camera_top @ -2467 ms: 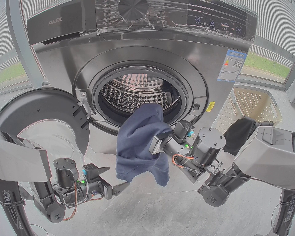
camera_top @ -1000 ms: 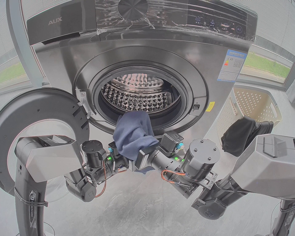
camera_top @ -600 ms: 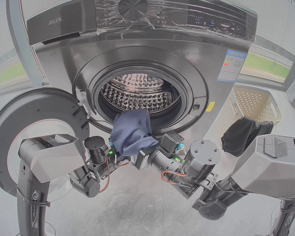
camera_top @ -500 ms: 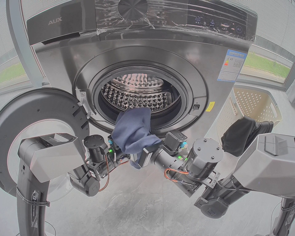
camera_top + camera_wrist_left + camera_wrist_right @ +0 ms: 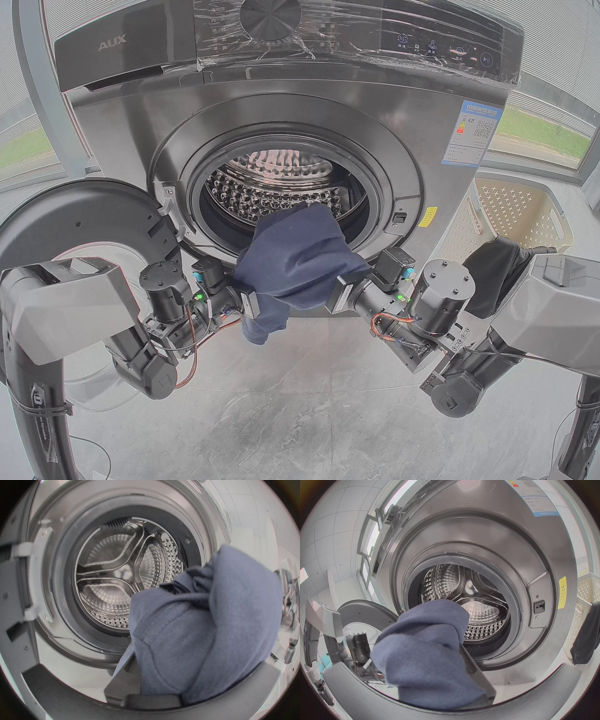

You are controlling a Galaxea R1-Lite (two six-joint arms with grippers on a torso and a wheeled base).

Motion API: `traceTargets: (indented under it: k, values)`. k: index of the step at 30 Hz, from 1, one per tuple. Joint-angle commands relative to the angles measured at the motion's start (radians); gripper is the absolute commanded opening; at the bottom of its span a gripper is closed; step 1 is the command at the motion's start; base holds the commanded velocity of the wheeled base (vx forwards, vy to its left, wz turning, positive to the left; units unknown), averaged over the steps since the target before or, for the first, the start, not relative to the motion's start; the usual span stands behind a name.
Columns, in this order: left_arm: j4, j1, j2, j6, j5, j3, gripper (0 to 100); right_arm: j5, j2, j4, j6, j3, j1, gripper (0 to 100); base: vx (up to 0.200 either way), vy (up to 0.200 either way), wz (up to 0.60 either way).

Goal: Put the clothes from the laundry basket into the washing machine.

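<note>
A dark blue garment (image 5: 300, 256) is bunched in front of the lower rim of the washing machine's open drum (image 5: 275, 178). My right gripper (image 5: 331, 289) is shut on its right side and my left gripper (image 5: 253, 307) is shut on its left side, where a tail of cloth hangs down. In the left wrist view the blue garment (image 5: 203, 630) covers most of the gripper, with the drum (image 5: 122, 580) behind it. The right wrist view has the blue garment (image 5: 428, 648) piled over the fingers (image 5: 476, 673). A black garment (image 5: 494, 275) hangs over the laundry basket (image 5: 531, 215).
The round machine door (image 5: 81, 219) stands swung open on the left, just behind my left arm. The beige basket stands on the floor right of the machine, and its black garment (image 5: 586, 633) drapes over the rim. Grey tiled floor (image 5: 300, 406) lies in front.
The left gripper has closed on the blue garment at the lower rim of the door opening. The grippers have drawn apart, spreading the cloth wider. The left arm came in from the lower left earlier.
</note>
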Motion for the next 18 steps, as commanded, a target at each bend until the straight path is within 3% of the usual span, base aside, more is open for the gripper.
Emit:
traceTargets:
  k: [1,9,15,16,18]
  values:
    - [-0.001,-0.009,-0.148,-0.018,0.018,0.090,0,-0.001,0.029,0.002,0.000,0.016,-0.011,0,0.000,0.000,0.00]
    - [0.001,-0.049,-0.338,-0.036,0.020,0.266,0,-0.001,0.086,-0.009,-0.001,0.011,0.011,0,0.000,0.000,0.00]
    - [0.001,-0.078,-0.360,-0.042,0.052,0.269,0,0.001,0.100,-0.012,-0.003,0.015,0.029,0,0.000,0.000,0.00]
    - [0.001,-0.080,-0.358,-0.042,0.057,0.269,0,0.001,0.098,-0.014,-0.003,0.015,0.034,100,0.000,0.000,0.00]
    - [0.001,-0.083,-0.360,-0.042,0.061,0.266,0,0.001,0.091,-0.020,-0.001,0.015,0.042,100,0.000,0.000,0.00]
